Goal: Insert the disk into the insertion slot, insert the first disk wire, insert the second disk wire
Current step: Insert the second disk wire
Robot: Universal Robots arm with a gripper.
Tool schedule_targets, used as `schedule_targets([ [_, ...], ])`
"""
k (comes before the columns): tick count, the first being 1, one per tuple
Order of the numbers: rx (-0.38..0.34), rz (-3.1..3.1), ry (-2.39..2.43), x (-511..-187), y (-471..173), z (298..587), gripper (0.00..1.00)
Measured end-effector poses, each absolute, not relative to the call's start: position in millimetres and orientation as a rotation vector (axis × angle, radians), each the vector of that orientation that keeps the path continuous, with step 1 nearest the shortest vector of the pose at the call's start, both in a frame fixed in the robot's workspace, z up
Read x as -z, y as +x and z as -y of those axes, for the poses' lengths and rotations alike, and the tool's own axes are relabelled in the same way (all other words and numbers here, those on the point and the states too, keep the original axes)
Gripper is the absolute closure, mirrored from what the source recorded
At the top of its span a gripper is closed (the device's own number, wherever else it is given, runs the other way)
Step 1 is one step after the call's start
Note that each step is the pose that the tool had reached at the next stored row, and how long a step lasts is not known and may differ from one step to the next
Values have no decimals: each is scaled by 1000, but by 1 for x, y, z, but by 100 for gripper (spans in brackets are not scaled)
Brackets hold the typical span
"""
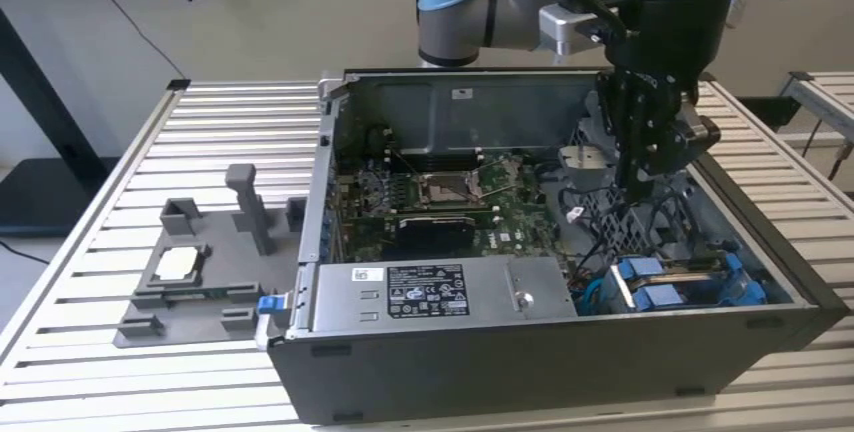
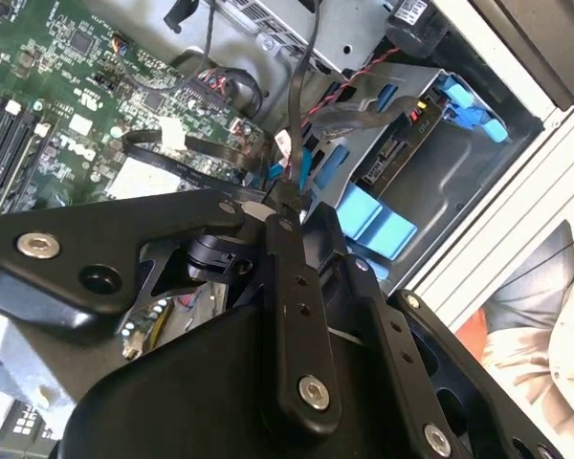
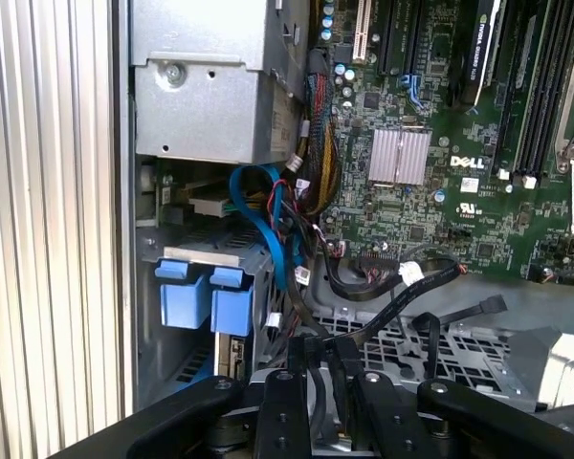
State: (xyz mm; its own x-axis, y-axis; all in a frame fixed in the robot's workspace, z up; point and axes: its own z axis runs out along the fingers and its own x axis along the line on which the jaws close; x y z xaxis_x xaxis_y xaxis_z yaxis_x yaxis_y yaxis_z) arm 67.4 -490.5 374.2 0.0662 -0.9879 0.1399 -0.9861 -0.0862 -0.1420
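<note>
pincer (image 2: 283,204) on black wire (image 2: 295,105), blue cables (image 3: 255,206) and motherboard (image 3: 440,115) close by

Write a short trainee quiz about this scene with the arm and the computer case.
1. True or false: the tool is inside the open computer case.
2. What does the tool grip? A) a black wire B) a screwdriver C) a cloth
3. Fill in: the grey fixture lies on the slatted table at the exterior view's ____.
Key: 1 true; 2 A; 3 left.
</note>
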Motion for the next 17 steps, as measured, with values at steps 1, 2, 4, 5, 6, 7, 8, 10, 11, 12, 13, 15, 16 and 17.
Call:
schedule_targets([
  [1, 314, -2117, -2287, -374, 67, 491, 74],
  [2, 314, -2117, -2287, -374, 67, 491, 74],
  [4, 313, -2117, -2287, -374, 67, 492, 74],
  [5, 313, -2117, -2287, -374, 67, 493, 74],
  [6, 314, -2117, -2287, -374, 67, 494, 74],
  [7, 313, -2117, -2288, -374, 67, 495, 74],
  [8, 314, -2116, -2288, -374, 67, 496, 74],
  [10, 314, -2116, -2288, -374, 67, 496, 74],
  [11, 315, -2116, -2289, -373, 67, 496, 74],
  [12, 317, -2116, -2290, -373, 67, 496, 74],
  [13, 318, -2116, -2290, -373, 67, 496, 74],
  [15, 319, -2116, -2291, -373, 67, 496, 74],
  [16, 319, -2116, -2291, -373, 67, 496, 74],
  [17, 319, -2116, -2291, -373, 67, 496, 74],
])
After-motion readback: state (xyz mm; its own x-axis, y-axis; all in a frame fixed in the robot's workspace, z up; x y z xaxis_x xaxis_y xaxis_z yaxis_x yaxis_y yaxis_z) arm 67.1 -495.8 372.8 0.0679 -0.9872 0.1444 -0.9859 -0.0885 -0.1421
